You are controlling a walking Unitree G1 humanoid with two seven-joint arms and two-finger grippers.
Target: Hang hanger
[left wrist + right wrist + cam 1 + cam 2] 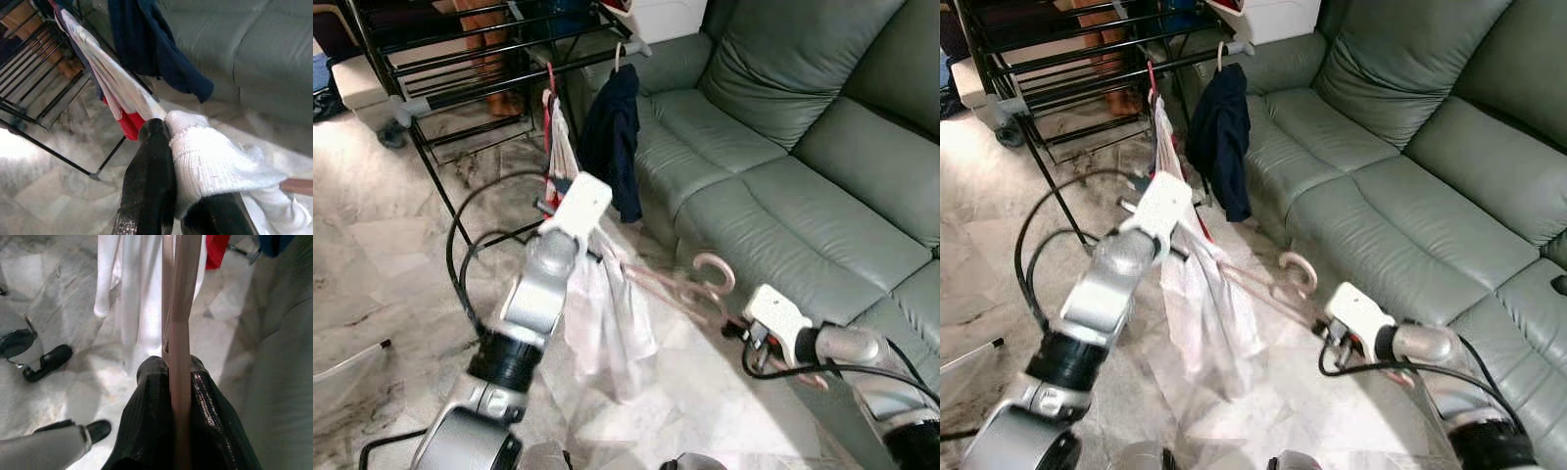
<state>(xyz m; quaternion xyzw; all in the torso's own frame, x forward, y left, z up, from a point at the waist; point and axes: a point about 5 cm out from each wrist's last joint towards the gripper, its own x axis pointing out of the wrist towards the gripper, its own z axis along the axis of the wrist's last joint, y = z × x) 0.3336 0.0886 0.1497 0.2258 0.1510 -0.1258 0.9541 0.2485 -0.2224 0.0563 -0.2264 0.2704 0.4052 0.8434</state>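
A pink hanger (671,291) with its hook (717,269) turned up carries a white garment (607,328) and hangs in the air between my two grippers, in front of the sofa. My left gripper (168,131) is shut on the white garment where it wraps one end of the hanger. My right gripper (178,366) is shut on the hanger's other end, its bar running straight between the black fingers (154,382). The black drying rack (460,59) stands beyond, with a navy garment (612,132) and a red and white one (560,147) hung on its near rail.
A grey-green leather sofa (803,157) fills the right side, close to my right arm. The floor (372,245) is pale marble. Black cables (460,245) loop beside my left arm. A person's bare legs (489,49) stand behind the rack.
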